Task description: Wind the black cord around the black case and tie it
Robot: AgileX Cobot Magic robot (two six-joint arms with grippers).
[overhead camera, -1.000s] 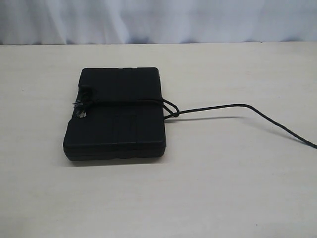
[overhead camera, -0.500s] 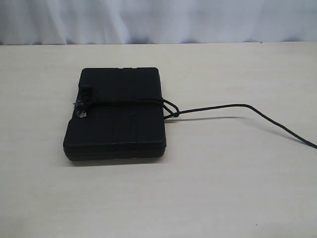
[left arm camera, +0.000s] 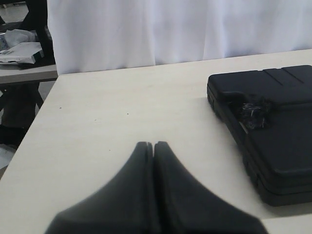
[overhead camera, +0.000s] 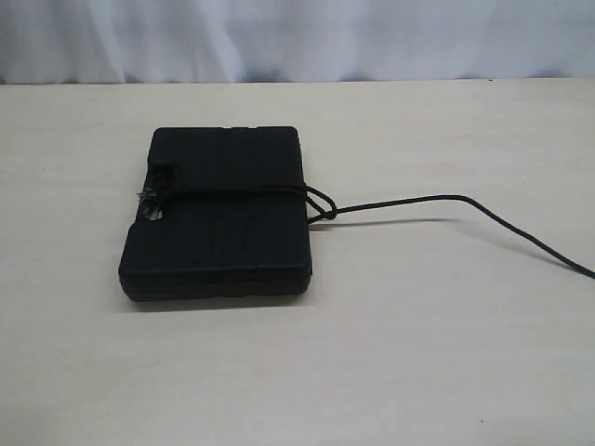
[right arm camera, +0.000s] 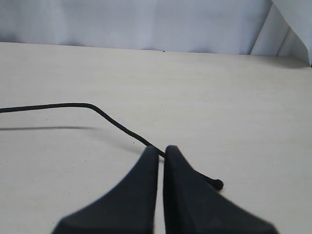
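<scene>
Exterior view: the black case point(overhead camera: 216, 232) is lying flat near the middle of the desk point(overhead camera: 418, 372). The black cord point(overhead camera: 437, 198) is crossing its lid from 9 to 3 o'clock, with the frayed tuft point(overhead camera: 149, 208) sitting at the 9 o'clock edge and a knot point(overhead camera: 323, 211) sitting at the 3 o'clock edge. The free length is running on toward 3 o'clock, then bending toward 4 o'clock and leaving the picture. Neither tool is showing here

Left wrist view: the left tool point(left arm camera: 153, 145) is hanging clenched on nothing, tips touching, well apart from the case, which is lying ahead and to one side

Right wrist view: the right tool point(right arm camera: 162, 150) is clenched too. The cord is running up to its tips and its knob end point(right arm camera: 218, 184) is showing just past them; I cannot tell whether it is being pinched or passing beneath

Any tightening left is probably turning on that 9-to-3 line: a pull toward 3 o'clock, with the right arm lying nearer
</scene>
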